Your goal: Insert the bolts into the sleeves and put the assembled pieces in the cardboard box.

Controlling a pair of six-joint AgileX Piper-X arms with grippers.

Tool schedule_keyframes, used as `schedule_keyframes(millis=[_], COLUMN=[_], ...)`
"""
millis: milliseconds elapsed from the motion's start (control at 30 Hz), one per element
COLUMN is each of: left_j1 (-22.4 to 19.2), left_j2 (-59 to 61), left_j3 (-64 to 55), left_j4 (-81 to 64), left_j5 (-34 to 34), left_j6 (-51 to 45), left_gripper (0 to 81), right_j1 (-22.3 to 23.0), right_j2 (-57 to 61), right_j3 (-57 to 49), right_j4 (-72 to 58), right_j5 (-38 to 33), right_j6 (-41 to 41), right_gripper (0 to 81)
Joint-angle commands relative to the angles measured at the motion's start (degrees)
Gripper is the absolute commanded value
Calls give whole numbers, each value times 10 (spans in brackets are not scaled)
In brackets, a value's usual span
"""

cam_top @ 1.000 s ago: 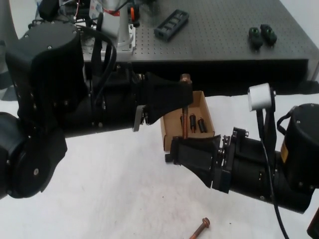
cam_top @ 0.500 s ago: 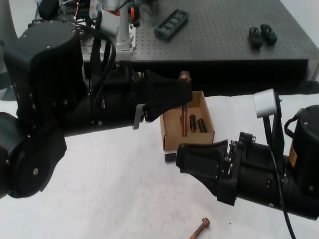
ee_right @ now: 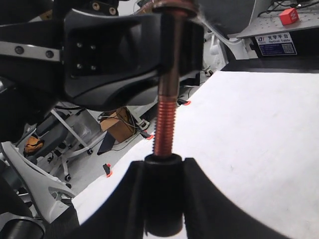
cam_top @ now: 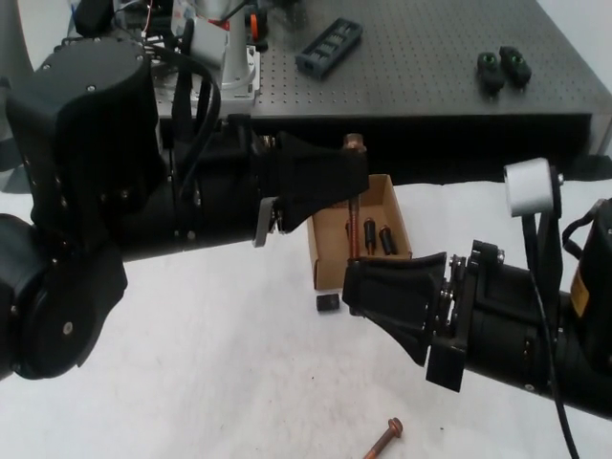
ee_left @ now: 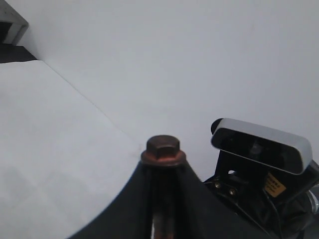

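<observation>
My left gripper [cam_top: 356,187] is shut on a copper bolt [cam_top: 355,206], held upright with its hex head [ee_left: 163,149] on top. The threaded shank [ee_right: 165,122] hangs down from the left gripper [ee_right: 130,50]. Its tip meets the top of a black sleeve [ee_right: 162,191], on which my right gripper [cam_top: 353,283] is shut just below. Both grippers hover over the front of the open cardboard box [cam_top: 325,270]. Assembled pieces [cam_top: 370,232] lie in the box. A second black sleeve [cam_top: 328,302] lies on the white cloth in front of the box.
A loose copper bolt [cam_top: 382,441] lies on the cloth near the front edge. Behind the box rises a dark perforated bench [cam_top: 430,67] with a black rack [cam_top: 329,45] and two black knobs [cam_top: 503,67]. The right arm's camera [ee_left: 261,147] sits close by.
My right gripper with its sleeve has shifted a little to the right, dipped and come back up under the bolt, uncovering the loose sleeve on the cloth. The left arm has kept still.
</observation>
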Motion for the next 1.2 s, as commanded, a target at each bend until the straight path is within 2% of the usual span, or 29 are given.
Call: schedule_keyframes(millis=[0,200,400,467,567,600,633,667,800,933,1033,1167], left_j1=[-2,-2,-2,-2,-2,-2,-2,-2,-1,-1,-1,-1], left_j2=[-2,-2,-2,-2,-2,-2,-2,-2,-2,-2,-2,-2], left_j3=[-4,-4,-4,-4,-4,-4,-4,-4,-4,-4,-4,-4], left_j4=[-7,-7,-7,-7,-7,-7,-5,-4,7,34,63,90], left_j5=[15,22,41,42,37,27,13,2,-23,-23,-37,-59], left_j6=[11,11,11,11,19,22,22,23,62,112,146,187], left_gripper=[6,6,11,92,347,454,509,524,484,474,473,473], right_j1=[0,0,0,0,-6,-12,-19,-29,-75,-117,-129,-129], right_j2=[-1,-1,-1,-1,-1,-1,-1,-1,1,25,54,87], right_j3=[-2,-2,-2,-2,-2,-2,-2,-2,-9,-38,-72,-99], right_j4=[-26,-37,-65,-66,-68,-68,-71,-75,-81,-89,-117,-164], right_j5=[7,7,45,45,46,46,46,45,68,111,126,195], right_j6=[-5,-5,-8,-20,-52,-56,-58,-64,-121,-224,-260,-278], right_gripper=[14,14,14,14,14,14,14,14,14,14,14,14])
